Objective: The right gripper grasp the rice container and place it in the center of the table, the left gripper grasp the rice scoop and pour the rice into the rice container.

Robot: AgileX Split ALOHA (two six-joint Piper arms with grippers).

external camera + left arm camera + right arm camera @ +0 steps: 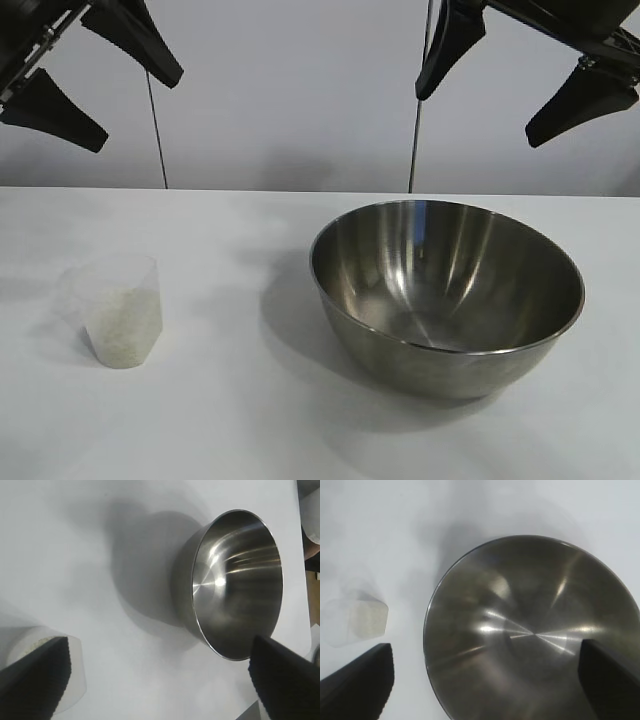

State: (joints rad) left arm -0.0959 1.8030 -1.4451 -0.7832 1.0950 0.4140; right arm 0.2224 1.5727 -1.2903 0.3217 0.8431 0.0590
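Observation:
The rice container (447,290), a large steel bowl, stands empty on the white table (250,420), right of centre; it also shows in the left wrist view (235,582) and the right wrist view (530,630). The rice scoop (118,310), a small clear plastic cup partly filled with rice (122,325), stands upright at the left; it also shows in the left wrist view (75,680) and the right wrist view (357,621). My left gripper (95,95) hangs open high above the table's back left. My right gripper (475,95) hangs open high above the bowl's far side. Both are empty.
A plain grey wall runs behind the table. Two thin cables (157,130) hang down at the back. Bare tabletop lies between the cup and the bowl and along the front.

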